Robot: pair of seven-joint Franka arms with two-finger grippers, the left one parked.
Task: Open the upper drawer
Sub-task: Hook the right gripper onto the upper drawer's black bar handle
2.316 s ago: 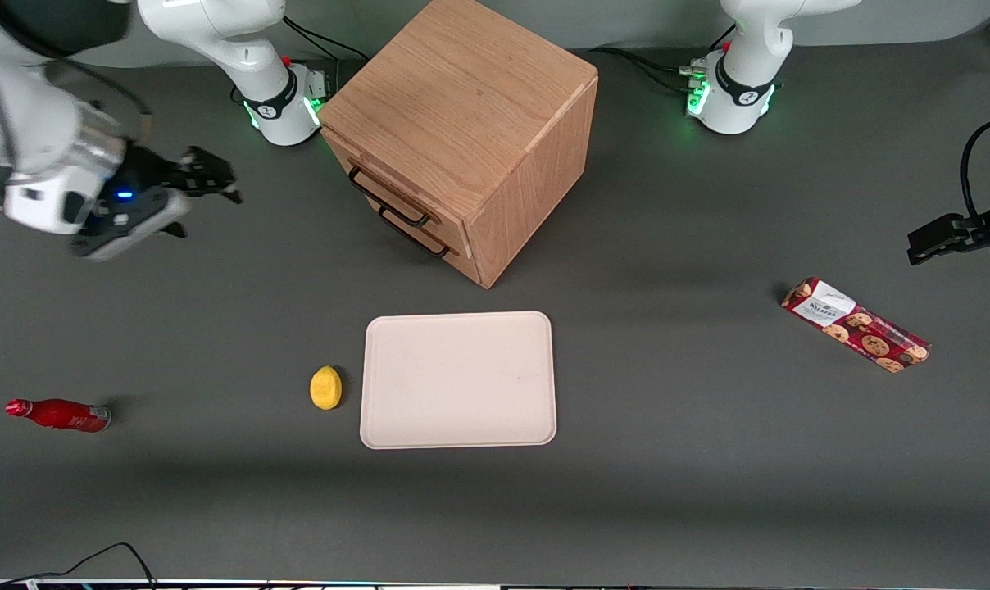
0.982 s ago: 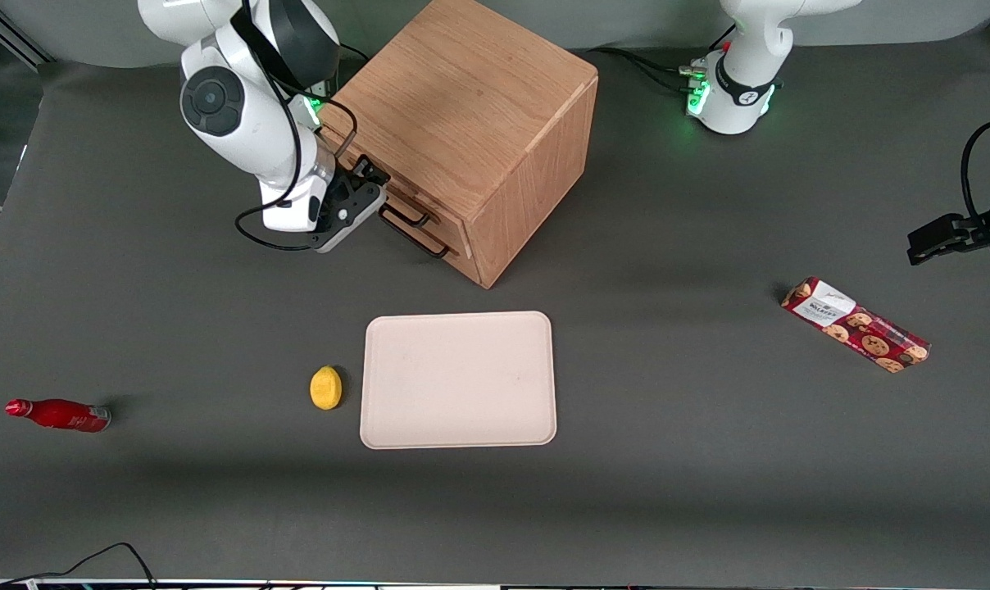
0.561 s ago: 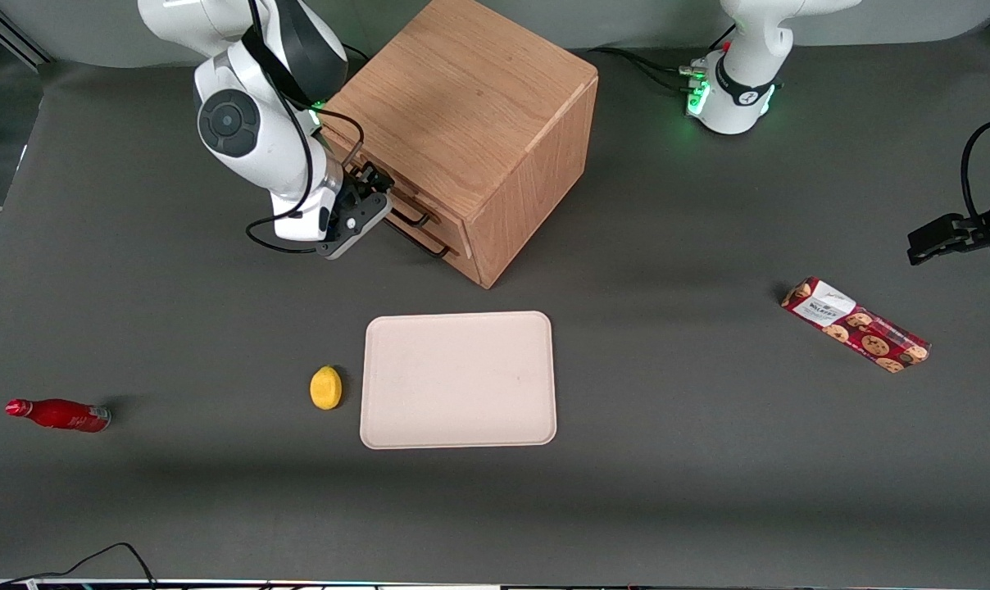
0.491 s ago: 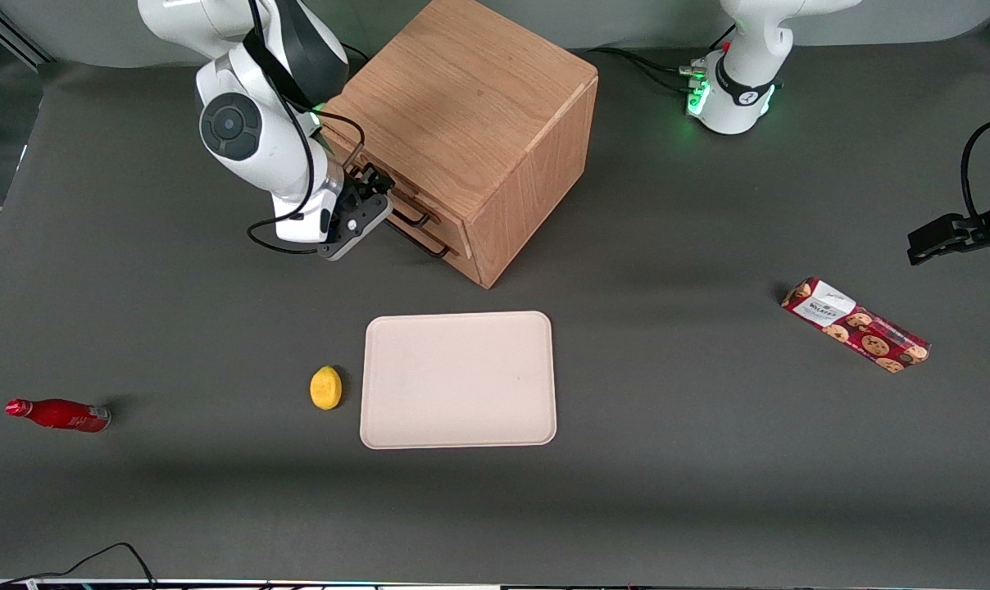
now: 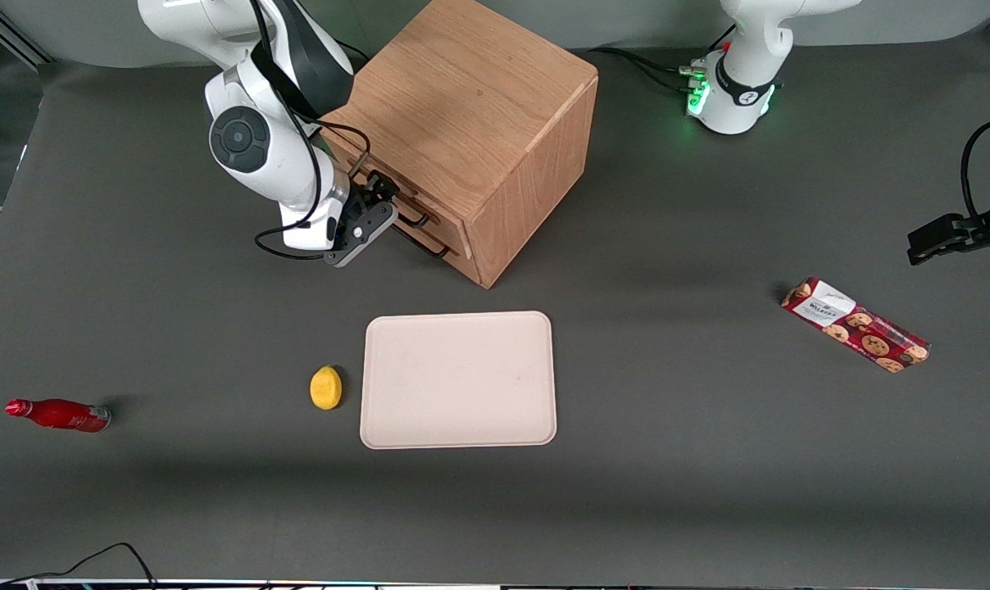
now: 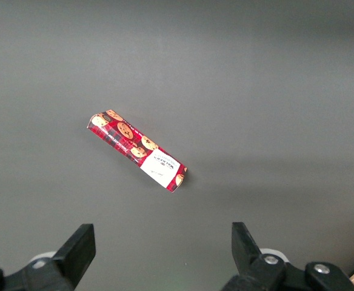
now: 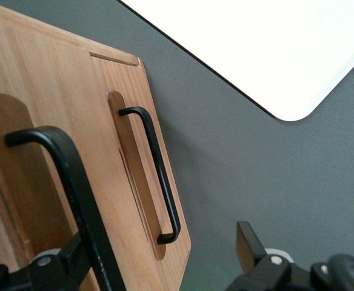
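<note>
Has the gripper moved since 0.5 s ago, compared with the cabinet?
Yes. The gripper has shifted slightly nearer to the front camera along the cabinet front, at the upper drawer's handle.

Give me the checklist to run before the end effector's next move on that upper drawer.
1. End effector at the upper drawer's handle, not the bottom handle: ok.
2. Fingers open, ready to close: ok.
3. Upper handle centred between the fingers: cannot tell; it runs close by one finger.
4. Upper drawer not yet pulled out: ok.
5. Tray apart from the cabinet, nearer the front camera: ok.
</note>
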